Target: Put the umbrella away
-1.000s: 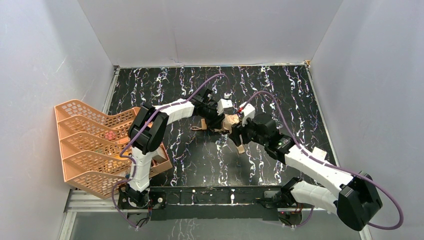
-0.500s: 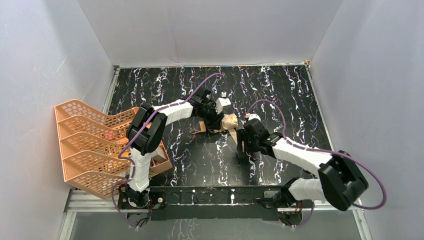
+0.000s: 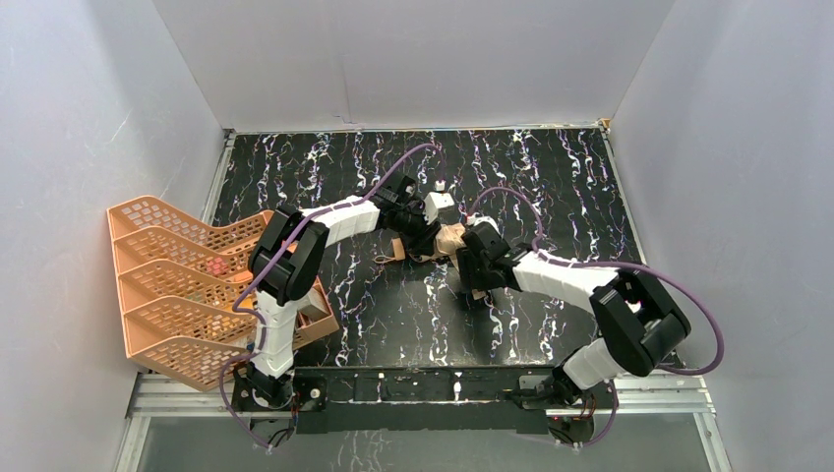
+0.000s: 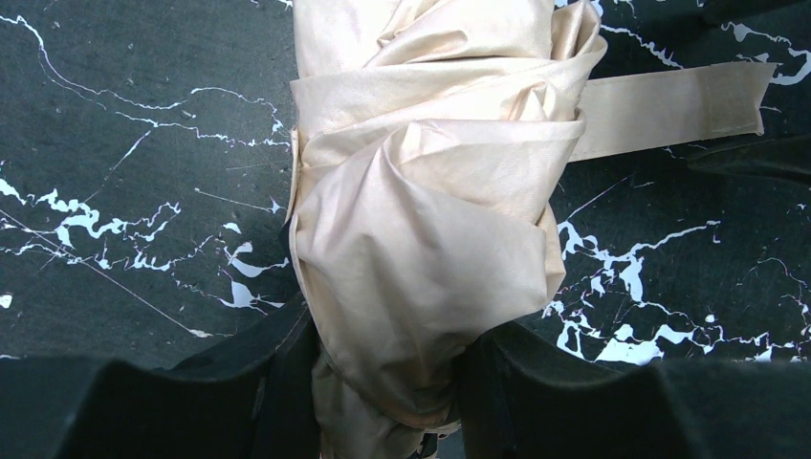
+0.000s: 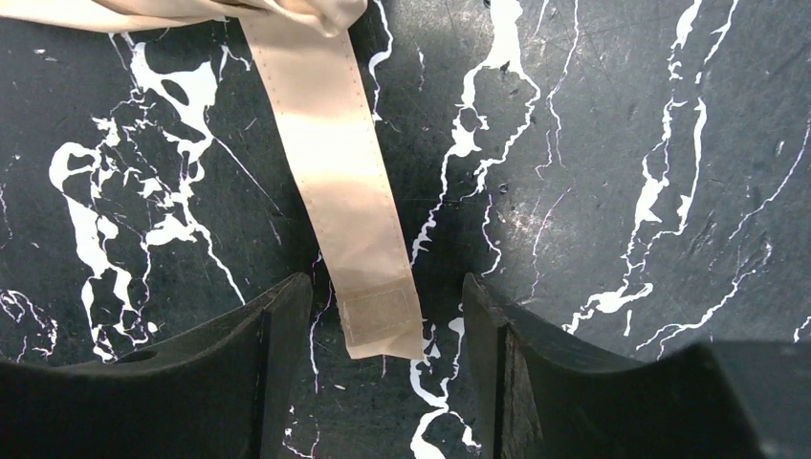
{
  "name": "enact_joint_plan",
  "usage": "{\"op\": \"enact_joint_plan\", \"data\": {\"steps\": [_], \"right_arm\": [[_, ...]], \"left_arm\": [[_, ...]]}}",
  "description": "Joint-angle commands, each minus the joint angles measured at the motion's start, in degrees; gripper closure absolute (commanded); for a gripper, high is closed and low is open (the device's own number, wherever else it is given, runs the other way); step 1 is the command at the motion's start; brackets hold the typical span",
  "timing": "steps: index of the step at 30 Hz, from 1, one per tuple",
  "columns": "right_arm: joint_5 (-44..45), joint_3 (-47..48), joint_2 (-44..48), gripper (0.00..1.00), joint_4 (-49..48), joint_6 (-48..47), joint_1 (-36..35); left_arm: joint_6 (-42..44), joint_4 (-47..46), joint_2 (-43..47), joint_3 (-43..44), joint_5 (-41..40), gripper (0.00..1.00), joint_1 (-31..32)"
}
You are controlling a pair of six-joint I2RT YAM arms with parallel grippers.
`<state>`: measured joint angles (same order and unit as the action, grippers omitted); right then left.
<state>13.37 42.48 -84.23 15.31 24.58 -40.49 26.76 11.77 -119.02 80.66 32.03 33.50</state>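
Umbrella [image 4: 421, 249] lies bundled at the middle of the table [image 3: 374, 305], our left gripper [image 4: 387, 378] clamped on its canopy. Our right gripper [image 5: 378, 330] stands open astride the loose strap [image 5: 330, 163] (tip lying flat), so we should pinch low and squarely.

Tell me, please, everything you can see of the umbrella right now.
The umbrella is folded shut, its tan, slightly shiny fabric bunched in loose creased folds, lying on the black marbled table near its middle. The left gripper has its jaws closed on one end of the bundle. The umbrella's flat tan strap is unfastened and lies flat on the table, a stitched fastener patch at its tip. The right gripper stands over that tip with jaws open either side, not touching it.
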Motion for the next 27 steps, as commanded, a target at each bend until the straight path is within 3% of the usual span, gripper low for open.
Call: {"op": "enact_joint_plan", "data": {"steps": [1,7,15,20,23,27], "right_arm": [[-0.7,1.4,-3.1,0.34,6.7,1.4,-0.8],[1.7,3.2,-8.6,0.42,10.9,3.9,-4.8],[-0.1,1.3,-9.9,0.58,11.0,5.5,-5.0],[-1.6,-0.2,-9.7,0.78,10.8,7.0,-5.0],[-2.5,-0.8,-9.5,0.97,11.0,7.2,-5.0],[-5.3,-1.3,-8.5,1.0,10.5,7.8,-6.6]], "left_arm": [[-0.3,10.1,-1.1,-1.8,-5.0,1.0,-0.3],[0.0,10.3,-1.1,-1.7,-5.2,1.0,-0.3],[0.1,10.3,-1.1,-1.8,-5.5,1.0,-0.3],[0.0,10.3,-1.1,-1.8,-6.3,1.0,-0.3],[-1.4,10.1,-1.2,-1.5,-7.0,1.0,-0.3],[-4.8,10.9,-2.8,0.8,-10.6,1.0,-0.3]]}}
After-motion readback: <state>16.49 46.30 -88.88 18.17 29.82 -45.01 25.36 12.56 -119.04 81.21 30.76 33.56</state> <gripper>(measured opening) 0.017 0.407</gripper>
